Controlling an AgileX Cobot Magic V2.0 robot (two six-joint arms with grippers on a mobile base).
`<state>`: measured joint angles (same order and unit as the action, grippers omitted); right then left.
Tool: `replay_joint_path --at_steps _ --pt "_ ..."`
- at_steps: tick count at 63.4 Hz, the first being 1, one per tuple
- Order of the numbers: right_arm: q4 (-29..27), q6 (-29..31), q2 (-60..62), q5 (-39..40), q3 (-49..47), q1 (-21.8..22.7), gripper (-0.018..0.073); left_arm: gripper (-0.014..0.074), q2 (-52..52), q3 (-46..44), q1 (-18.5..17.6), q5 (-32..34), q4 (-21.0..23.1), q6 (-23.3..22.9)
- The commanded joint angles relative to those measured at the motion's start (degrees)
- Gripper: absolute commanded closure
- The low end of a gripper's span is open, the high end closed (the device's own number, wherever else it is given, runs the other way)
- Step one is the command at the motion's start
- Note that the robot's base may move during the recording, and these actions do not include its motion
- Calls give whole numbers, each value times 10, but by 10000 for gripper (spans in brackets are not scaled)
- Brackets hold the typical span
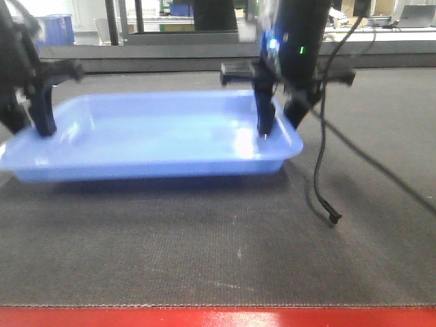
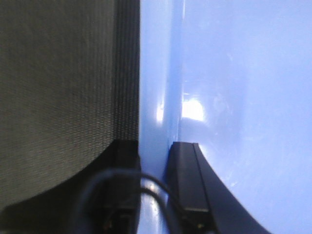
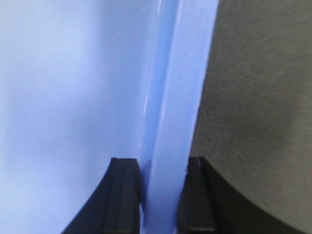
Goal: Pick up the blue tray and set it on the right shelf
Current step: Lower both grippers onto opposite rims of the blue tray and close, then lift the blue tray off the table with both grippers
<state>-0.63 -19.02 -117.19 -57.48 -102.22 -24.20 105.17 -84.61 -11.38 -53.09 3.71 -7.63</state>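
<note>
A blue tray (image 1: pixel 150 136) sits near the middle of a dark woven mat (image 1: pixel 204 238), its long side facing the front camera, with the table's red edge (image 1: pixel 218 317) along the bottom of the frame. A loose black cable (image 1: pixel 327 184) hangs from the right arm and trails onto the mat just beside the tray's right corner, its free end lying clear of the plastic. Behind the mat runs a grey ledge (image 1: pixel 170 51). Farther back, blurred, stands a dark-blue bin (image 1: pixel 58 27).

Both arms come down from above, one at each short end of the tray, fingers pointing down. The right gripper (image 1: pixel 281 119) straddles the right rim under a housing showing small blue and green lights (image 1: pixel 272 44). Its wrist camera shows the right gripper (image 3: pixel 161 168) with one finger inside against the wall, the other outside over the mat (image 3: pixel 258 97), both pressed to the rim. The left gripper (image 1: pixel 27 116), smeared by blur, brackets the left rim. Its wrist view shows the left gripper (image 2: pixel 155 151) likewise pinched on the rim, a thin wire (image 2: pixel 156 190) looping across in front.

Whether the tray rests on the mat or hangs just above it is unclear.
</note>
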Motion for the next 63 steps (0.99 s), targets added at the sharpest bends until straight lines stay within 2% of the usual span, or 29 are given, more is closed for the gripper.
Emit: replay_joint_path --at_steps 1,13,25,31,41,50,55,63 --pt "13 4 76 1 -16 2 536 638 -72 -28 -5 1 -2 2" --pt "13 4 140 -21 -7 1 536 638 -141 -28 -6 -41 -8 2" --pt "18 4 221 -26 45 1 536 638 -188 -28 -28 -98 -26 2" --pt "24 4 270 -24 98 1 536 638 -207 -24 -51 -114 -26 1" --pt "31 4 338 -22 187 1 536 638 -227 -15 -99 -128 -32 -34" --pt "35 4 398 -22 264 1 536 638 -242 3 -148 -148 -68 -72" --pt "38 4 429 -27 289 1 536 638 -246 10 -168 -170 -86 -86" --pt "47 4 466 -46 295 1 536 638 -248 10 -200 -197 -87 -93"
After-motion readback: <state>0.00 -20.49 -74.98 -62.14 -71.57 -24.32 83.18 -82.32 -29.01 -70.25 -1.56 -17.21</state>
